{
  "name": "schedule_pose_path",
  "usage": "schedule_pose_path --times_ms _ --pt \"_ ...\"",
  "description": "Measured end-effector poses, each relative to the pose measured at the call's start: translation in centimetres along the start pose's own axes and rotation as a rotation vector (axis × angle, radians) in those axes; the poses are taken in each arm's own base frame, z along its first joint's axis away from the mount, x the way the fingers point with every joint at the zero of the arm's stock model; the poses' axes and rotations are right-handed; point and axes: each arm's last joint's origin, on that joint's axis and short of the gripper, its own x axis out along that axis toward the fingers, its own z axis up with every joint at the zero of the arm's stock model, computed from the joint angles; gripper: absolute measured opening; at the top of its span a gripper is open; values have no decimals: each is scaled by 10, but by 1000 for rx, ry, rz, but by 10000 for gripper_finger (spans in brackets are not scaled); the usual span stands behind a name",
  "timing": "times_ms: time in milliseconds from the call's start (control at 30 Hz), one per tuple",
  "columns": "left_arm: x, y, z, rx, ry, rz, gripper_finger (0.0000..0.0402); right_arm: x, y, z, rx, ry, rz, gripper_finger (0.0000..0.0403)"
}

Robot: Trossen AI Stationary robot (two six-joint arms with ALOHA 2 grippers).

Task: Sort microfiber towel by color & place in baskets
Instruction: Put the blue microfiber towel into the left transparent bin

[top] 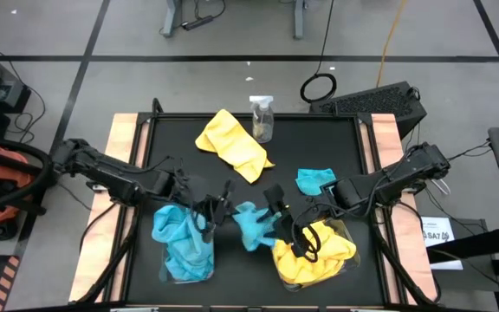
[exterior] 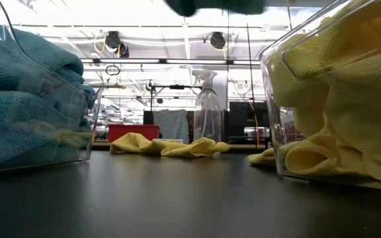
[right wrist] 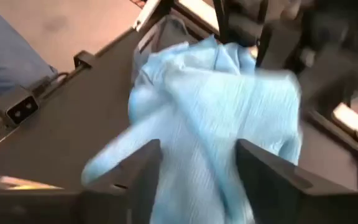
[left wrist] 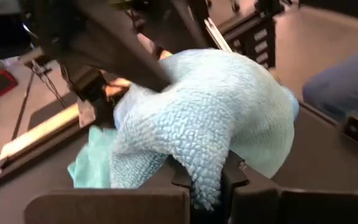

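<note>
Hanging between the two clear plastic baskets near the desk's front edge, a soft turquoise microfiber towel (top: 251, 224) is pinched by the left fingers (left wrist: 197, 180); the right fingers (right wrist: 263, 168) stand parted around it.

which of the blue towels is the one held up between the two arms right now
The blue towel between the baskets, clamped in the left gripper. The other loose blue one lies flat beside the right arm; the rest fill the left basket.
</note>
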Motion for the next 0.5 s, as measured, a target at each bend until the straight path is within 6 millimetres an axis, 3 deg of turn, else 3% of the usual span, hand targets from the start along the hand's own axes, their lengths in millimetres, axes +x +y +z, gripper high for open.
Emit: schedule_pose_path --times_ms 200,367,500 --pt "-48 -18 19 1 73 10 18 0 0 -3 14 43 -20 249" --pt "-89 -32 32 -65 126 -45 18 0 -1 -4 6 50 -43 251" --pt "-113 -43 31 -152 206 -114 18 0 0 -6 9 69 -36 243"
